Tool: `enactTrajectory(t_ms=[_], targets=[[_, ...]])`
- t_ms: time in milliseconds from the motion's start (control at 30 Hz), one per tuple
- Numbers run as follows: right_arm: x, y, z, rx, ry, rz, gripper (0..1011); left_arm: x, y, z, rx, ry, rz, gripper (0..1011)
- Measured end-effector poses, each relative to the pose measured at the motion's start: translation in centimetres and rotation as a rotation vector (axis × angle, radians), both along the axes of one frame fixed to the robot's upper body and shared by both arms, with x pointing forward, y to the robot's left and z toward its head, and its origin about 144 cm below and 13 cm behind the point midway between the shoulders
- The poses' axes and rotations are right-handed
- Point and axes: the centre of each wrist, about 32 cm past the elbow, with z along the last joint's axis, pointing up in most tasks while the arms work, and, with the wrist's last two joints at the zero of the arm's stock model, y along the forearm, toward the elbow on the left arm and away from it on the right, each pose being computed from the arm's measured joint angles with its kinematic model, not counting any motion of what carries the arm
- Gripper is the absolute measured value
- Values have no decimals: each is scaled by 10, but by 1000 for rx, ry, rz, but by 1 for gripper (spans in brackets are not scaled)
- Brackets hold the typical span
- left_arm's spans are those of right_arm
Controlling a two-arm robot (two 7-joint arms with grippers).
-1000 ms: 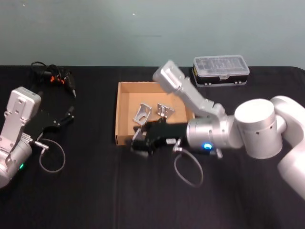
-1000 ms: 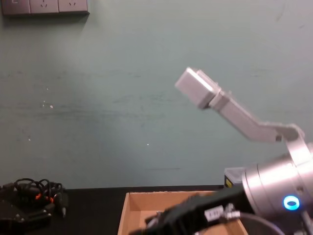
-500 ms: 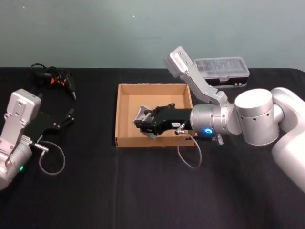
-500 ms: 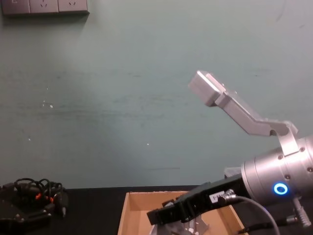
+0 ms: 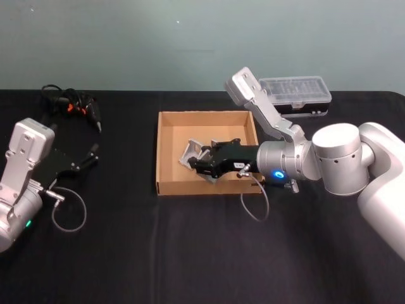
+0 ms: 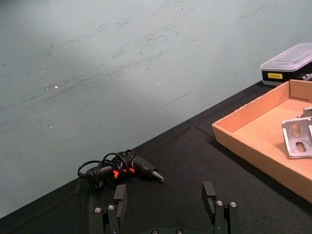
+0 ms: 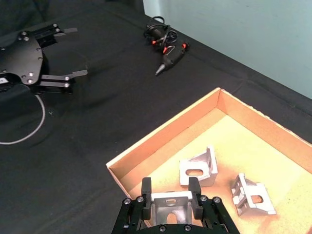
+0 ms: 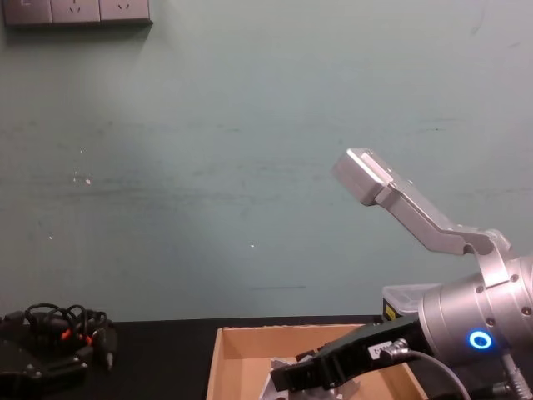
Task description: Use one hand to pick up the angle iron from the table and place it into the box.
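Angle iron (image 7: 169, 207): clamped between the fingers of my right hand (image 5: 204, 166), held above the floor of the box (image 5: 166, 149), near its front wall.

Box contents: two more brackets, one (image 7: 198, 168) just ahead of my hand, another (image 7: 252, 197) off to the side.

Risk: dropped from here, my piece may land on the near bracket and tip against it; a low retreat could snag the front wall.

Left hand (image 5: 87, 156): open, parked above the tabletop (image 5: 190, 253), well apart.

Surroundings: corded tool (image 5: 79, 107) and organiser case (image 5: 294, 94), both outside my path.
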Motion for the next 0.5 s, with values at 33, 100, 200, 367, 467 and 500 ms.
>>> enactTrajectory(t_ms=[33,100,200,367,467,500], targets=[[0,0,0,0,0,0,452,0,0,0,0,0,0,1011],[1,0,-1,-4,0,-3,453,0,0,0,0,0,0,1011],[2,0,-2,-8,-1,-7,452,0,0,0,0,0,0,1011],[2,-1,-1,-9,-4,-13,452,0,0,0,0,0,0,1011],[2,-1,0,-9,-6,-13,452,0,0,0,0,0,0,1011],[2,-1,0,-8,-6,-13,452,0,0,0,0,0,0,1011]])
